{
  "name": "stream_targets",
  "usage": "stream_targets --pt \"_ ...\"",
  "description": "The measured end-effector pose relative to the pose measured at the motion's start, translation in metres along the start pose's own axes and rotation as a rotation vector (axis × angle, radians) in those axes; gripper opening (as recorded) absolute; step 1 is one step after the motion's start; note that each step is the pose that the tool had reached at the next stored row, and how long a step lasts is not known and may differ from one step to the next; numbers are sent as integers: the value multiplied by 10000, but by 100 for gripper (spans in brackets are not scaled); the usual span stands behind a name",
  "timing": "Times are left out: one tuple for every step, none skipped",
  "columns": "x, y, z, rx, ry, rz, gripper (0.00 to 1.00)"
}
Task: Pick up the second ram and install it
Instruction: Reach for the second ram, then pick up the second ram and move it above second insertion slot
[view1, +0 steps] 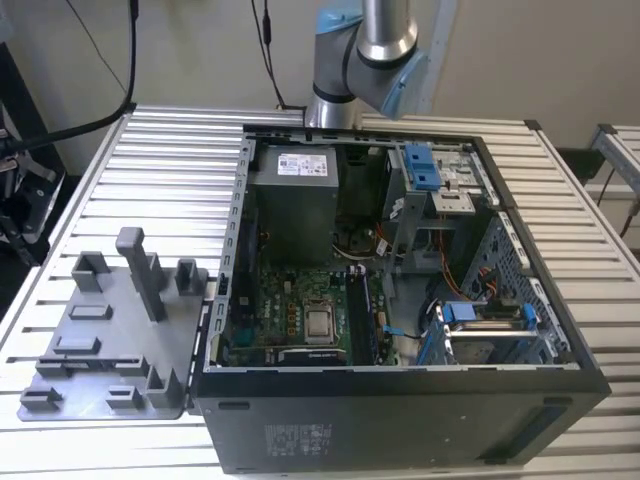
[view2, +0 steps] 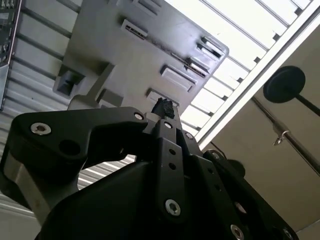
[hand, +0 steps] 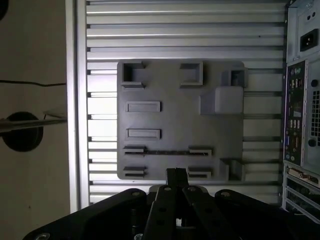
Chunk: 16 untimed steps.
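The gripper hangs above the grey tray. In both wrist views its fingertips are pressed together with nothing between them. In the first wrist view the second ram stands on edge in the tray, a thin dark strip spanning two holders, near the fingertips but not touching them. In the exterior view the tray lies on the slatted table, just beside the open case, on the exterior view's left of it.
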<state>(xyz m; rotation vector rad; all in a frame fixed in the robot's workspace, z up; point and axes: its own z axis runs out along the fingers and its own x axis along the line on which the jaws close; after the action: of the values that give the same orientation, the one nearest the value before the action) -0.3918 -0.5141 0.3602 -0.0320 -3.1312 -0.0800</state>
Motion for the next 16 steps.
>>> stream_targets --pt "0 0 0 1 1 -32 11" --pt "1 0 0 1 5 -103 11" --pt "1 0 0 2 10 -200 11" --pt "2 0 0 3 16 -310 11" --pt "2 0 1 5 23 -457 11" --pt "3 0 1 8 30 -598 11" --pt "3 -1 1 12 38 -773 11" --pt "4 -1 1 18 46 -935 11" --pt "5 0 1 25 55 -1095 11" --pt "5 0 1 32 63 -1247 11" --pt "5 0 1 35 71 -1421 11" --pt "6 0 1 39 80 -1599 11" --pt "5 0 1 45 91 -1795 11" --pt "5 0 1 53 100 -1976 11" --pt "6 0 1 65 109 -2154 11" --pt "6 0 1 77 120 -2335 11"
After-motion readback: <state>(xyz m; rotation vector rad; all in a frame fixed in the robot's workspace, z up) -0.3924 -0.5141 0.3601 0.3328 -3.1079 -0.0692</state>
